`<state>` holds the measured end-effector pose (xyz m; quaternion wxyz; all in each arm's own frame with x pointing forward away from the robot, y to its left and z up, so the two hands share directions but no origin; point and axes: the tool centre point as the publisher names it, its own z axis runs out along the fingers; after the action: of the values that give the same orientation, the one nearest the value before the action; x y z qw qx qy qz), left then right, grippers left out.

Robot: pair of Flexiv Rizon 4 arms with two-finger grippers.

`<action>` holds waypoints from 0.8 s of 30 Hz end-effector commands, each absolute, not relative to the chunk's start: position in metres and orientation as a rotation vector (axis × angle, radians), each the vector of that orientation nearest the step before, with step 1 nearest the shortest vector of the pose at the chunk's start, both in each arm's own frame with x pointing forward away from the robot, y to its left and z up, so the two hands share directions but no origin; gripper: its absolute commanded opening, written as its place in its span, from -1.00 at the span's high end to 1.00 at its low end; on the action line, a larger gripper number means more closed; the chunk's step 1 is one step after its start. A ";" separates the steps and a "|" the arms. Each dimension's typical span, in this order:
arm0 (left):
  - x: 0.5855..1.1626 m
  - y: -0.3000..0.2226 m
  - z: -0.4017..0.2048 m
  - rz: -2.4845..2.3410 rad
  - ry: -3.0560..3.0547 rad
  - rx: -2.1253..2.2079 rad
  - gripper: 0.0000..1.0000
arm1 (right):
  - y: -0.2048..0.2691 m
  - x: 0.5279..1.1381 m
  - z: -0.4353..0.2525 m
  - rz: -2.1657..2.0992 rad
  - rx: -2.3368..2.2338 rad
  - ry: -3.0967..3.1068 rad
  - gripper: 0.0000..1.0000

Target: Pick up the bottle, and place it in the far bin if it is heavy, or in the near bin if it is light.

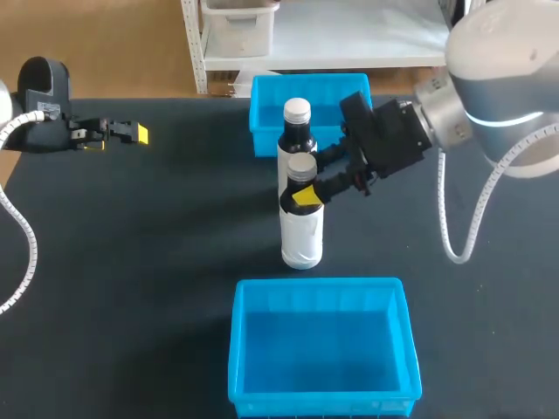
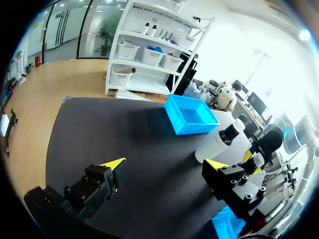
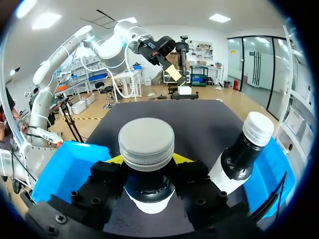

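Observation:
Two white bottles with dark necks and grey caps stand in mid-table. The nearer bottle (image 1: 302,229) (image 3: 147,143) has my right gripper (image 1: 305,194) (image 3: 149,159) around its neck, one finger pressed against each side, and it stands upright on the table. The other bottle (image 1: 296,131) (image 3: 243,149) is just behind it, in front of the far bin (image 1: 310,96). The near bin (image 1: 321,345) holds nothing. My left gripper (image 1: 129,133) (image 2: 164,164) hangs open and empty at the table's far left.
The second bottle stands very close beside my right gripper's fingers. Dark tabletop (image 1: 157,244) lies bare between the bottles and my left arm. The near bin sits just in front of the held bottle.

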<state>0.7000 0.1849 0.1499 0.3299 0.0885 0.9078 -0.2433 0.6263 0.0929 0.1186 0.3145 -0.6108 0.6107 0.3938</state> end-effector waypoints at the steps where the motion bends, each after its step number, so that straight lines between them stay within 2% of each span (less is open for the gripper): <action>1: 0.700 0.185 0.150 -0.636 2.374 0.231 -1.00 | 0.094 0.627 0.117 1.042 -1.610 1.607 0.33; 4: 0.700 0.185 0.150 -0.636 2.374 0.231 -1.00 | 0.094 0.626 0.118 1.040 -1.609 1.606 0.79; 5: 0.700 0.185 0.150 -0.636 2.374 0.231 -1.00 | 0.094 0.625 0.118 1.039 -1.609 1.605 1.00; 24: 0.700 0.185 0.150 -0.636 2.374 0.231 -1.00 | 0.074 0.619 0.154 0.958 -1.616 1.590 1.00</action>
<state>0.7000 0.1849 0.1499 0.3299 0.0885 0.9078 -0.2433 0.6276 0.0804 0.1419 0.3324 -0.6191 0.6046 0.3750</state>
